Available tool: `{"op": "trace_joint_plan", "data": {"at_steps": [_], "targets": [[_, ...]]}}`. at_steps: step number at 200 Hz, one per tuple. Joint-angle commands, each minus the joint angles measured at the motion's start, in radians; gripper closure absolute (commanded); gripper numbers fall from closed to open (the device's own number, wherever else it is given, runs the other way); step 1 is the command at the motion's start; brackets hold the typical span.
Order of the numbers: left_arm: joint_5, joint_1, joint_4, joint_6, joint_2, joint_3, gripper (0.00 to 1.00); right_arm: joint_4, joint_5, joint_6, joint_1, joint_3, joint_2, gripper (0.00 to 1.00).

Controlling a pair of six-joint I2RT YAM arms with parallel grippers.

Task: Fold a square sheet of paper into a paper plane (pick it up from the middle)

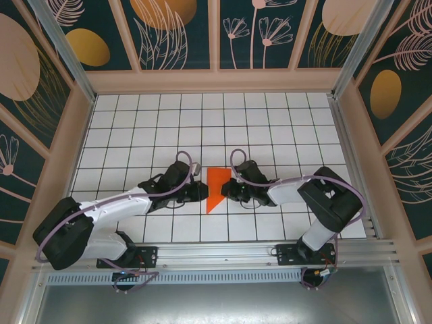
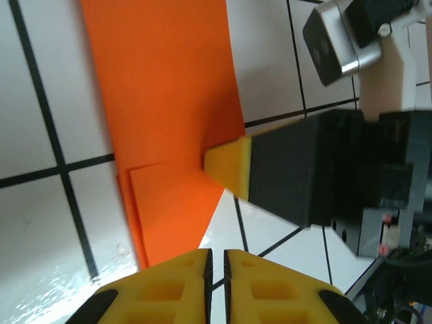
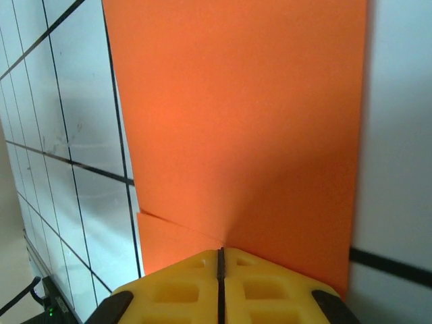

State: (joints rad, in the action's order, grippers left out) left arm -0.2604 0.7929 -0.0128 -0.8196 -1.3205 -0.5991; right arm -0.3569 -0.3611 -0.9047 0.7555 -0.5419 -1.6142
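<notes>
Top external: orange paper (image 1: 216,187) folded flat, narrow strip, tip nearward.

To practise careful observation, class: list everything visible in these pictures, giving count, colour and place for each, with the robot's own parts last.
sheet of paper: one, bright orange, folded to a point, flat at the table's centre
table: one, white tiles with black grid lines, floor of the enclosure
wall panels: several, dark teal with gold and pink plant patterns, around the table
rail: one, silver metal, along the near edge
left arm: one, white and black, reaching in from the left
right arm: one, white and black, reaching in from the right
left gripper: one, yellow fingers nearly together, at the paper's left edge
right gripper: one, yellow fingers shut, tip on the paper
</notes>
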Motion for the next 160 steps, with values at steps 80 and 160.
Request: {"op": "trace_joint_plan", "data": {"at_steps": [80, 160], "targets": [[0.033, -0.001, -0.028, 0.058, -0.193, -0.099, 0.86, 0.081, 0.106, -0.068, -0.099, 0.124, 0.283, 0.64], [0.038, -0.001, -0.016, 0.060, -0.205, -0.097, 0.86, -0.090, -0.041, -0.043, -0.115, 0.102, 0.177, 0.58]]}}
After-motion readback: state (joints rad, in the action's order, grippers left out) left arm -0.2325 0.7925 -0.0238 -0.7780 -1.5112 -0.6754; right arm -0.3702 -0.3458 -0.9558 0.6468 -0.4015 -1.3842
